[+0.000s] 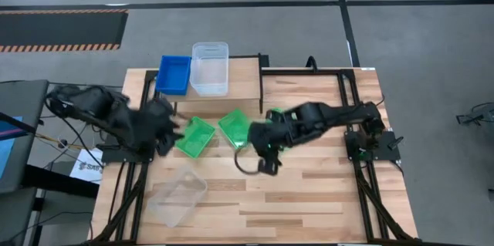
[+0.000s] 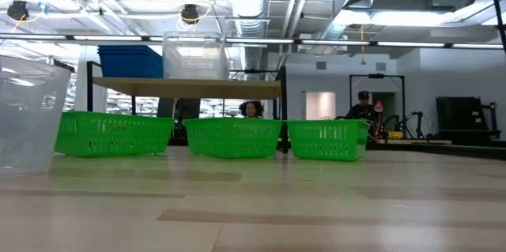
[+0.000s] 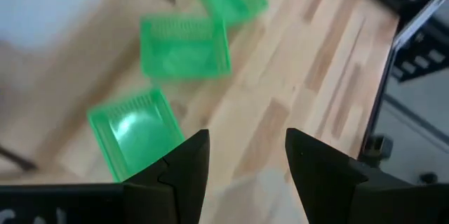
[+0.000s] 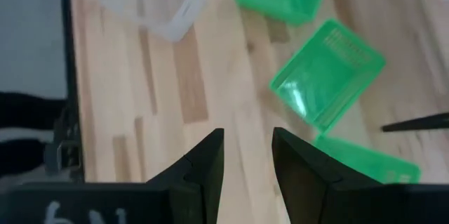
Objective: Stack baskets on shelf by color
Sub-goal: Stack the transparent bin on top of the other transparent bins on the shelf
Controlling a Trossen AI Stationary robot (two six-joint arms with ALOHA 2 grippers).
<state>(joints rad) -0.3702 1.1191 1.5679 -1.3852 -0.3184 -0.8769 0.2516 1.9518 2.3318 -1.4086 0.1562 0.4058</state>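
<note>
High view: slatted light-wood bench (image 1: 309, 200) on grey floor; left claw (image 1: 164, 134) and right claw (image 1: 266, 153), both parted and empty, flank three green mesh plastic baskets (image 1: 194, 136); blue and clear baskets sit on the shelf (image 1: 245, 76) beyond.

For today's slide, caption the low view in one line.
Three green slatted plastic baskets line the wooden table before a wood-topped shelf holding blue and clear baskets.
</note>
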